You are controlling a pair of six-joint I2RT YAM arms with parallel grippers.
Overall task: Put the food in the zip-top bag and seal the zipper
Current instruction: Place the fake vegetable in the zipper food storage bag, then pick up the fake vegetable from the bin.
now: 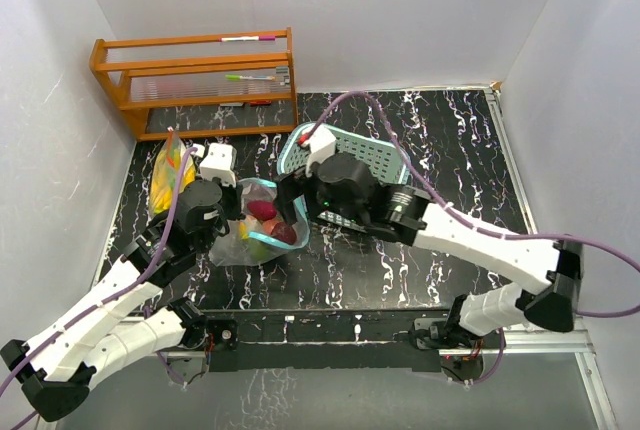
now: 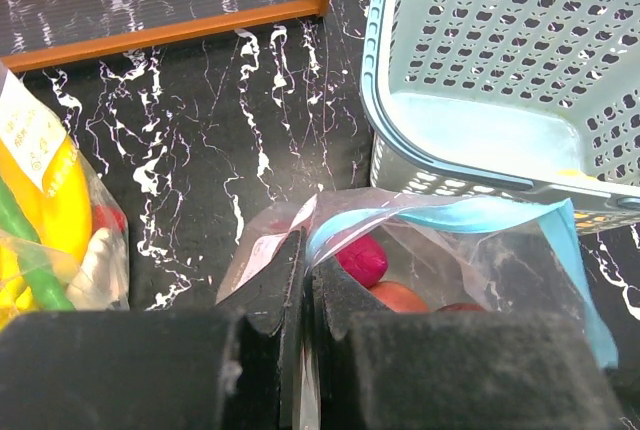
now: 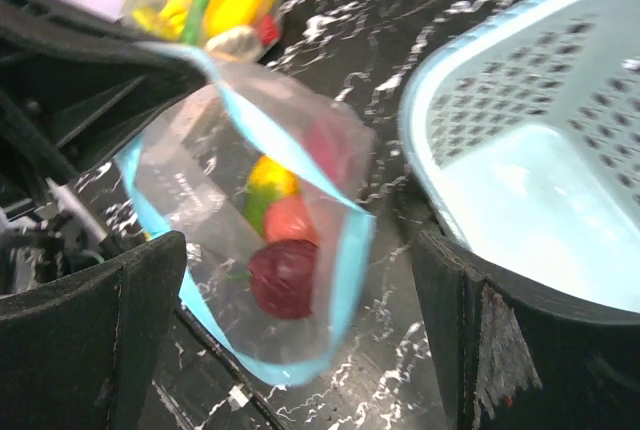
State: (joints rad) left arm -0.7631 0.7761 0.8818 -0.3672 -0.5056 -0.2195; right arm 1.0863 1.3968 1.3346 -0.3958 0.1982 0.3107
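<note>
Where the left gripper (image 2: 303, 295) presses its two dark fingers together, a fold of the zip-top bag (image 2: 440, 250) is pinched between them at the rim, beside the pale blue zipper strip. The bag's mouth stands open toward the right arm. Inside the bag lie a dark red round fruit (image 3: 283, 278), an orange-red fruit (image 3: 290, 220), a yellow-green piece (image 3: 266, 182) and a pink fruit (image 2: 360, 258), all resting low in the clear plastic.

The right gripper (image 3: 300, 250) is spread wide, one finger on either side of the bag's mouth, and grasps nothing; whether either finger touches the plastic cannot be told.

Just beyond the bag, to the right arm's side, stands the pale teal mesh basket (image 1: 385, 145), its near wall close to the bag's rim. To the left of the held bag, a second clear bag (image 1: 170, 170) lies on the black marbled counter (image 1: 450, 150), holding yellow bananas (image 2: 62, 200) and a green pepper (image 2: 25, 240). A wooden rack (image 1: 195, 80) stands at the counter's far left corner.
</note>
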